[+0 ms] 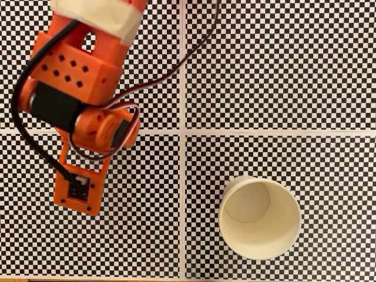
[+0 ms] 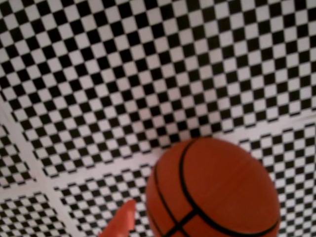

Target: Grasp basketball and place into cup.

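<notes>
Orange-red basketball (image 2: 212, 190) close under the wrist camera on the black-and-white checkered bench (image 1: 282, 70), pebbled, with thin black curved seams; one orange tip of the fingers (image 2: 121, 222) just left of it, grip state impossible to tell. In the fixed view, smooth cream paper cup (image 1: 259, 217) upright and well apart, right of the orange plastic arm (image 1: 76, 88) with its black cables (image 1: 20, 117).

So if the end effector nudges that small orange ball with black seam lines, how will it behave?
The round orange ball with black seams would likely roll off across the flat checkered mat, since nothing beside it blocks it. Its curved sides may slip from a loose pinch. It looks light, though that cannot be confirmed.
</notes>
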Robot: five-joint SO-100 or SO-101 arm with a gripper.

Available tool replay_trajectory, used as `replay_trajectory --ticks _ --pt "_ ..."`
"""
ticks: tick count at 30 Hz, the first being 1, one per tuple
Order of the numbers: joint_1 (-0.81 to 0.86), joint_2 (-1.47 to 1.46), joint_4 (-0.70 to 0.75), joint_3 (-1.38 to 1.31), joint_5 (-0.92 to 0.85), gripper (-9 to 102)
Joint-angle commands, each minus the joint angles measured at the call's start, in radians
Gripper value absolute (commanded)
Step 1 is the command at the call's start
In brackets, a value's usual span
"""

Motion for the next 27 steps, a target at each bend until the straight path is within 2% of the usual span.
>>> replay_trajectory --ticks 1,16,27 --pt "0.000 0.003 -0.009 -0.048 0.012 59" --pt "-0.017 -0.020 -0.009 -0.051 0.074 34" --pt "-0.006 -0.037 -0.009 -0.052 0.109 5"
